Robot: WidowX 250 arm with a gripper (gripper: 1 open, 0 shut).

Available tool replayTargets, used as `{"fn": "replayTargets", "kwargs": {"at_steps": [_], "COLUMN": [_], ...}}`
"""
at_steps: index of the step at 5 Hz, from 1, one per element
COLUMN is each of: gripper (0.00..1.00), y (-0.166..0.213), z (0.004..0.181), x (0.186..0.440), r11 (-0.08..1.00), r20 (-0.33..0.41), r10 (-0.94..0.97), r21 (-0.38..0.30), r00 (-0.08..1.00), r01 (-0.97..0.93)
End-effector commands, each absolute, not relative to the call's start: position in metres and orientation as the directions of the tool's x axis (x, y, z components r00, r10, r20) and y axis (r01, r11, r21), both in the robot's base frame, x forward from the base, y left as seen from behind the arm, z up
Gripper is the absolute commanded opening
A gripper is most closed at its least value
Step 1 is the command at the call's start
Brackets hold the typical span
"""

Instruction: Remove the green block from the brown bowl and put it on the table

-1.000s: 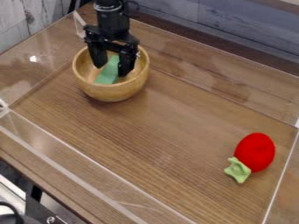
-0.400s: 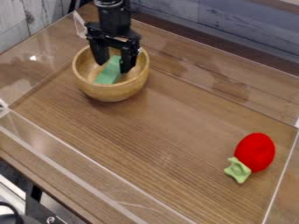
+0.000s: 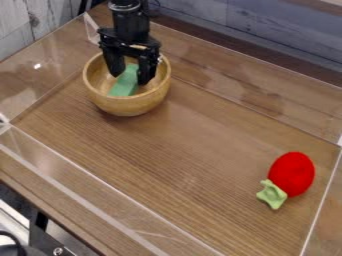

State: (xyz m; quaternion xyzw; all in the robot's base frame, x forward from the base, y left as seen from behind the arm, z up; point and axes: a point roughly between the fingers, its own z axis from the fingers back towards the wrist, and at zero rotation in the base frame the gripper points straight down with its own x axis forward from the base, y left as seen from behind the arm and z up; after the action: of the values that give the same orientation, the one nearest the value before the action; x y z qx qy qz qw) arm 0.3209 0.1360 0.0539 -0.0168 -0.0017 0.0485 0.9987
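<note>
Nearest the camera, at the lower right of the frame, a red toy strawberry (image 3: 291,171) with a pale green leaf lies on the wooden table (image 3: 187,140), well apart from everything else and not part of my job. Broad bare wood stretches between it and the work at the upper left.

There the brown bowl (image 3: 127,92) sits upright on the table. Inside it the green block (image 3: 123,83) leans tilted against the curved inner wall, its lower end toward the bottom of the bowl and its upper end reaching up between my fingers.

My gripper (image 3: 131,69) points straight down into the bowl with its two black fingers spread wide, one on either side of the block's upper part. I am holding nothing yet; whether a fingertip already touches the block cannot be told from this view.

The block looks small, light and stiff, probably foam or painted wood, so a modest squeeze should do. Its flat sides offer the best purchase, and I judge the upper half the place to pinch, since the lower end is crowded by the bowl wall. Because it rests aslant, it may swivel as the fingers close, and a light bowl could slide or lift with it.
</note>
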Motion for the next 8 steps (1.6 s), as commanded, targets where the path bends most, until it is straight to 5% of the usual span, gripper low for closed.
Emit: {"fn": "replayTargets", "kwargs": {"at_steps": [1,4,6,7,8], "gripper": [1.0,1.0,1.0,0.0,0.0], "y": [0.141,0.142,0.144,0.144,0.143], "z": [0.078,0.08,0.058,0.051,0.05], "x": [0.328,0.33,0.334,0.335,0.335], "r11": [0.994,0.994,0.994,0.993,0.993], "r20": [0.062,0.066,0.039,0.031,0.028], "r10": [0.105,0.106,0.11,0.113,0.118], "r21": [-0.026,-0.039,-0.025,-0.021,-0.022], "r00": [0.993,0.992,0.993,0.993,0.993], "r01": [-0.103,-0.104,-0.109,-0.113,-0.117]}}
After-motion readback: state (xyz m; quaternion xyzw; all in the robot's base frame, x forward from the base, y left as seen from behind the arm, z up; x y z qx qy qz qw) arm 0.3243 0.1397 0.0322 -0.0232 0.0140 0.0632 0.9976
